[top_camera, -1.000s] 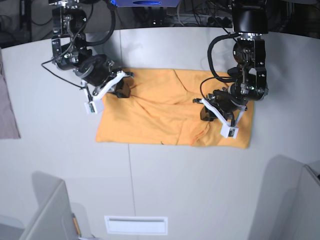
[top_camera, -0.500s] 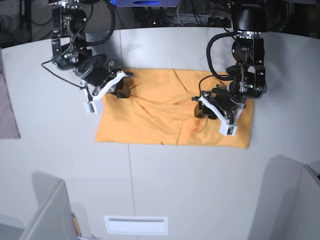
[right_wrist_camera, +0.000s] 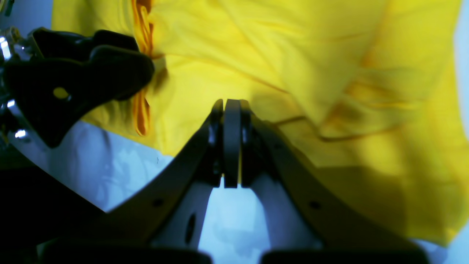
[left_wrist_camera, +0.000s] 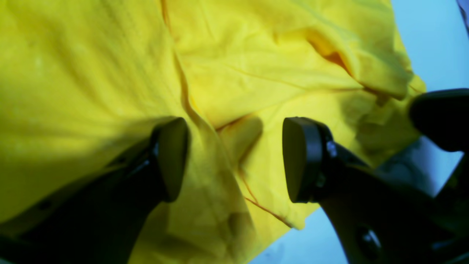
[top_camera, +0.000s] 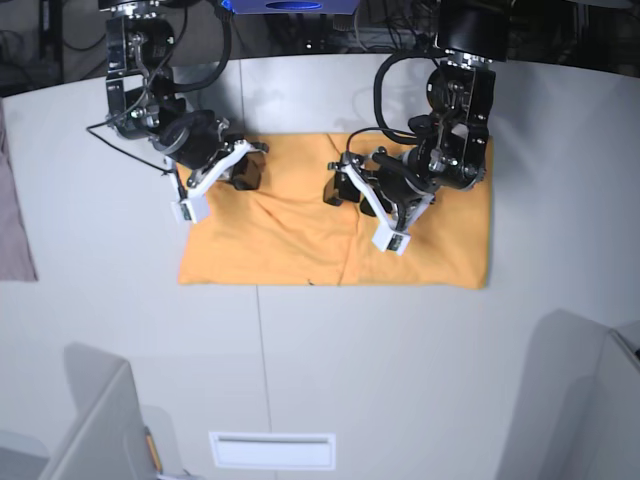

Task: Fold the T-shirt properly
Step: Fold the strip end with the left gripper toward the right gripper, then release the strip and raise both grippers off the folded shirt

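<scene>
Big pale grey table [top_camera: 400, 350] with a thin line down its middle, a white slot plate [top_camera: 272, 450] near the front edge, a pinkish cloth [top_camera: 15, 230] at the far left, dark cables [top_camera: 330, 30] at the back

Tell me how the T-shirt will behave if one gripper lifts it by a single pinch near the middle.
Likely floppy: the T-shirt lies in soft creases and ridges, so it should drape and sag. Probably light, as thin cloth. Its folded layers may slide apart, since the left gripper is open above a loose ridge.
</scene>
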Action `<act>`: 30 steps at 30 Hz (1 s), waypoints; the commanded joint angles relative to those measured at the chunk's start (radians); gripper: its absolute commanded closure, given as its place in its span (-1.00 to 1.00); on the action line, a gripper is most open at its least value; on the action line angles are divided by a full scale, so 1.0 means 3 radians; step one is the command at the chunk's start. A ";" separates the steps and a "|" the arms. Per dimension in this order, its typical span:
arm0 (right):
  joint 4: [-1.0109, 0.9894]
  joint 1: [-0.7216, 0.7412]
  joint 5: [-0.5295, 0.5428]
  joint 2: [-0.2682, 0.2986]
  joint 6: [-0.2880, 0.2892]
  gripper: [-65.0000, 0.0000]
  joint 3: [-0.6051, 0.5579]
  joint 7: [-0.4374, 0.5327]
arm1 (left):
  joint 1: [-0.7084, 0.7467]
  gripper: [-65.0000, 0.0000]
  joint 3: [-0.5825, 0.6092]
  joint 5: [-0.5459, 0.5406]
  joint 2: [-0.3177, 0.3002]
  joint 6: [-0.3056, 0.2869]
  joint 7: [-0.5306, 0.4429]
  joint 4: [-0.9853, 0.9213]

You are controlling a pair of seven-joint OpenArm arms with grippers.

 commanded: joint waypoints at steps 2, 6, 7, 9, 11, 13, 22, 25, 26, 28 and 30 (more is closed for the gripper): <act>0.0071 0.0022 0.0049 0.0021 0.0025 1.00 0.0016 0.0064 | 0.0007 -0.20 -0.0011 -0.0052 -0.0029 -0.0018 -0.0029 0.0201; 0.0081 0.0043 0.0054 0.0010 0.0025 1.00 0.0118 0.0064 | 0.0176 -0.19 -0.0159 -0.0046 -0.0095 -0.0018 -0.0019 0.0575; 0.0086 0.0048 0.0054 -0.0010 0.0025 1.00 0.0220 0.0049 | 0.0242 -0.19 -0.0271 -0.0046 -0.0126 -0.0018 -0.0019 0.0682; 0.0086 0.0053 0.0080 -0.0061 0.0025 1.00 0.0379 0.0049 | 0.0390 -0.19 -0.0496 -0.0046 -0.0192 -0.0018 -0.0019 0.0841; 0.0081 0.0114 0.0207 -0.0066 0.0025 1.00 0.0548 0.0023 | 0.0518 -0.19 -0.0757 -0.0036 -0.0274 -0.0018 -0.0034 0.0876; 0.0056 0.0191 0.0386 -0.0030 0.0025 1.00 0.0722 -0.0130 | 0.0575 -0.18 -0.0947 -0.0031 -0.0305 -0.0018 -0.0039 0.0841; -0.0671 0.0749 0.0883 0.0210 0.0025 -0.83 0.1039 -0.0519 | 0.0472 1.00 -0.1187 -0.0026 -0.0463 -0.0018 -0.0044 0.0350; -0.1034 0.0897 0.0883 0.0307 0.0025 -0.73 0.1023 -0.0519 | 0.0472 1.00 -0.1192 -0.0026 -0.0545 -0.0018 -0.0044 0.0299; -0.1116 0.0922 0.0883 0.0307 0.0025 -0.70 0.1023 -0.0519 | 0.0477 1.00 -0.1197 -0.0026 -0.0566 -0.0018 -0.0044 0.0304; -0.1264 0.0974 0.0877 0.0312 0.0025 -0.64 0.1023 -0.0519 | 0.0488 1.00 -0.1202 -0.0026 -0.0637 -0.0018 -0.0044 0.0350; -0.1397 0.0994 0.0872 0.0317 0.0025 -0.64 0.1023 -0.0524 | 0.0493 1.00 -0.1294 -0.0036 -0.0653 -0.0018 -0.0044 0.0447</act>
